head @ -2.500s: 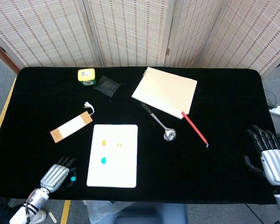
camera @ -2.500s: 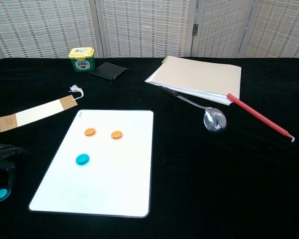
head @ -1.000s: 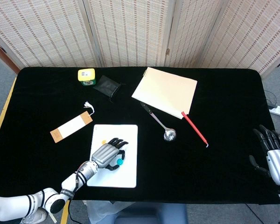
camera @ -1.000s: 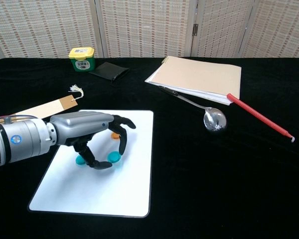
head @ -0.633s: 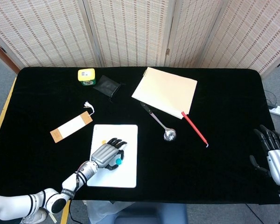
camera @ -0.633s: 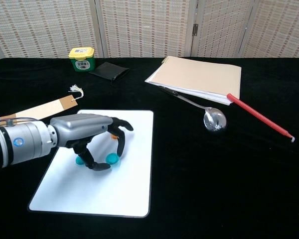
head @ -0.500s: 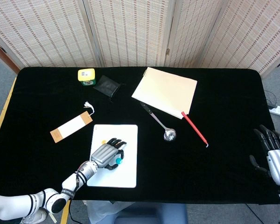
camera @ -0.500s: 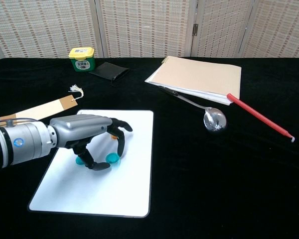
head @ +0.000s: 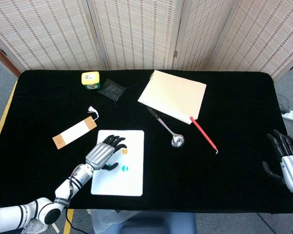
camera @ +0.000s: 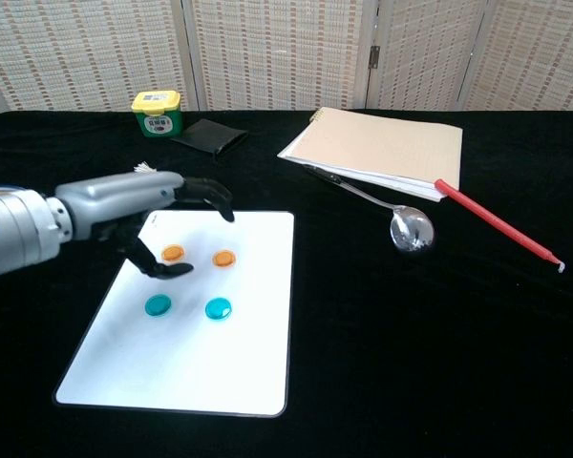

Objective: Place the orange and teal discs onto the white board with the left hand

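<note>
The white board [camera: 229, 372] lies on the black table, front left. On it are two orange discs [camera: 173, 253] [camera: 224, 258] and two teal discs [camera: 158, 305] [camera: 219, 308], all lying flat and free. My left hand [camera: 143, 215] hovers over the board's far left corner with its fingers apart and nothing in them. In the head view the left hand [head: 101, 153] covers the board's [head: 132, 183] left part, with one orange disc [head: 124, 151] and one teal disc [head: 125, 168] showing beside it. My right hand [head: 285, 163] stands open at the table's right edge.
A yellow-green tub [camera: 156, 112] and a black pouch [camera: 208, 136] sit at the back left. A notepad [camera: 382, 148], a spoon [camera: 411, 229] and a red candle [camera: 497, 224] lie to the right. A paper tag [head: 74, 132] lies left of the board.
My left hand brought a teal disc to the board, let it go there, then opened and drew back up and to the left. The right hand has barely moved.
</note>
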Action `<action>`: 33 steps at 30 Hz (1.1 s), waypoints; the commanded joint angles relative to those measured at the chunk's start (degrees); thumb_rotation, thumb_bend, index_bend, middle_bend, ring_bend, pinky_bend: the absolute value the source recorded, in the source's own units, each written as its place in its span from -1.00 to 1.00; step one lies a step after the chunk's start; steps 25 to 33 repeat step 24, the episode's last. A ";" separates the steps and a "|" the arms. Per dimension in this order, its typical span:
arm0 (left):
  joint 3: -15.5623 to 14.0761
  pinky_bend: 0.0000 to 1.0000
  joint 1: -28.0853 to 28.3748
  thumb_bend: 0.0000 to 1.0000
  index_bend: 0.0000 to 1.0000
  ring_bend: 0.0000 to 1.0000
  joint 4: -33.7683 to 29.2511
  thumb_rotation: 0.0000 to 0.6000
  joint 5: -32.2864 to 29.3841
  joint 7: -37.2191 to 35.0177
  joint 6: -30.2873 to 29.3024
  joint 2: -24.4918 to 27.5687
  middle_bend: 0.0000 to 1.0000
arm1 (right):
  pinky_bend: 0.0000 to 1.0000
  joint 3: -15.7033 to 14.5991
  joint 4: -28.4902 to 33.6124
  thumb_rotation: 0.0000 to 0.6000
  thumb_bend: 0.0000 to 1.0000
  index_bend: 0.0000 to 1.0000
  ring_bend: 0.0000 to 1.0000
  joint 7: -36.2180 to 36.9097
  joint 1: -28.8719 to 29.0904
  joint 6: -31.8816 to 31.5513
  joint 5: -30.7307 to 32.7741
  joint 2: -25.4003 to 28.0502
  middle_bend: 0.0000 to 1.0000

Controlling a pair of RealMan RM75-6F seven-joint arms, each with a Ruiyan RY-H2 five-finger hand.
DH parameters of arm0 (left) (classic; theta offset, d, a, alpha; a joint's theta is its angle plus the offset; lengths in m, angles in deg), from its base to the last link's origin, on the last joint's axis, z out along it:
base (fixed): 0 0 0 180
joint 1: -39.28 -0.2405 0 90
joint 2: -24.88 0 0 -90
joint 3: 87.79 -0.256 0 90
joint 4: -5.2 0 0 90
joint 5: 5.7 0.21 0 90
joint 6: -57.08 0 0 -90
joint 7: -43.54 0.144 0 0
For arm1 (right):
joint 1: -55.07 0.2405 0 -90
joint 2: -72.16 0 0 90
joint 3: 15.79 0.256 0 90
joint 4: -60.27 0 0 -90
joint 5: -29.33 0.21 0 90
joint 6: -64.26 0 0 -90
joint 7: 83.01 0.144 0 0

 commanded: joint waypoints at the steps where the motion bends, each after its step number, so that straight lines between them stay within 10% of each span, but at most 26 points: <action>1: 1.08 -1.00 -3.75 -0.19 -0.49 -1.00 -1.96 1.00 0.89 -3.07 -5.85 4.91 -0.80 | -1.00 0.07 0.22 1.00 -0.11 -0.95 -1.00 -0.20 0.17 0.26 0.01 0.60 -0.95; 21: -3.05 -1.00 -24.93 -0.19 -0.46 -1.00 2.09 1.00 1.68 -6.89 -31.28 13.63 -0.80 | -1.00 -0.35 2.19 1.00 -0.11 -1.00 -1.00 -0.39 1.83 3.93 0.54 0.67 -1.00; 33: -3.86 -1.00 -27.18 -0.19 -0.46 -1.00 1.57 1.00 2.17 -6.69 -33.26 13.70 -0.80 | -1.00 -0.47 1.51 1.00 -0.11 -1.00 -1.00 -0.38 1.38 3.03 0.36 -0.32 -1.00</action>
